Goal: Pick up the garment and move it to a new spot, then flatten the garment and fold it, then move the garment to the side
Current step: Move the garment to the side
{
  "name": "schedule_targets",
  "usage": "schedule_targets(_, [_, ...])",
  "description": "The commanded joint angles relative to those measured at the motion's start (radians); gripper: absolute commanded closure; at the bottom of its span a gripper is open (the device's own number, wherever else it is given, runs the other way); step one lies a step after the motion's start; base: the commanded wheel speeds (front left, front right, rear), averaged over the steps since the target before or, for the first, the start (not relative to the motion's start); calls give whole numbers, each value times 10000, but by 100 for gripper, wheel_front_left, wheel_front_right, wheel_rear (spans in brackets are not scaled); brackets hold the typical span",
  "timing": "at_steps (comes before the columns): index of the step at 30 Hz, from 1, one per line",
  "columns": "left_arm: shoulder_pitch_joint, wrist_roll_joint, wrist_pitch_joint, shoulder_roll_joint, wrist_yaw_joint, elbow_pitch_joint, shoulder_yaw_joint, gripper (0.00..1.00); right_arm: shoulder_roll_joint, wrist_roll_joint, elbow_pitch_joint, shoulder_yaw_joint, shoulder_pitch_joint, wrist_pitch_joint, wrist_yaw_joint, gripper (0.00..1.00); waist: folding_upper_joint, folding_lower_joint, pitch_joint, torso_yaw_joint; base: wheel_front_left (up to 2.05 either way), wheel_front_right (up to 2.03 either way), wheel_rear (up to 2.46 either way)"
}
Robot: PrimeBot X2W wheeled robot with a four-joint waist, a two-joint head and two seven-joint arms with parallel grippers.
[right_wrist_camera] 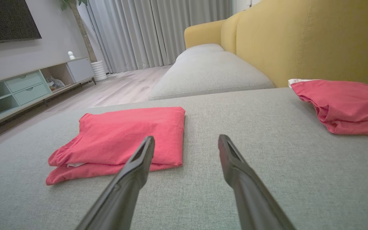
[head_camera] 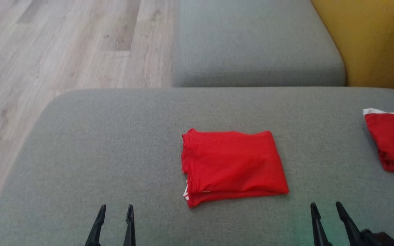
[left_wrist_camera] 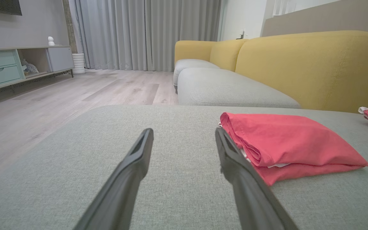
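A red garment lies folded into a neat rectangle in the middle of the grey cushion. It also shows at the right of the left wrist view, garment, and at the left of the right wrist view, garment. My left gripper stands open near the cushion's front edge, to the garment's lower left, with nothing between its fingers. My right gripper is open too, at the garment's lower right, and holds nothing. In the wrist views both grippers hover low over bare fabric: left gripper, right gripper.
A second red garment with a white edge lies at the cushion's far right. A yellow sofa back rises at the back right, with another grey seat behind. Wooden floor lies to the left. A low cabinet stands across the room.
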Motion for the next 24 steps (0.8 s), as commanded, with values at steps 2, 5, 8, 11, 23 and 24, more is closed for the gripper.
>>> schedule_targets(2, [-644, 81, -65, -81, 93, -444, 178, 0, -121, 103, -116, 190, -795, -135, -7, 0, 0, 0, 312, 56, 0, 0, 0])
schedule_targets(5, [-751, 112, -65, -81, 125, -537, 91, 0, -177, 373, 452, 191, -1395, -135, -7, 0, 0, 0, 668, 110, 0, 0, 0])
schedule_targets(8, [-874, 141, -65, -81, 124, -584, -69, 0, -352, 788, 1267, 444, -2280, -135, -7, 0, 0, 0, 984, 206, 0, 0, 0])
schedule_targets(11, [-1022, 168, -65, -81, 121, -601, -229, 0, -616, 1359, 2310, 818, -3259, -132, -7, 0, 0, 0, 1250, 324, 0, 0, 0])
schedule_targets(23, [-1445, 198, -65, -81, 183, -563, -612, 0, -1083, 3947, 5545, 1999, -6298, 1681, -7, 0, 0, 0, 1910, 578, 0, 0, 0])
schedule_targets(24, [-1487, 191, -65, -81, 195, -564, -641, 0, -1113, 4100, 5761, 2087, -6456, 1820, -7, 0, 0, 0, 1970, 591, 0, 0, 0])
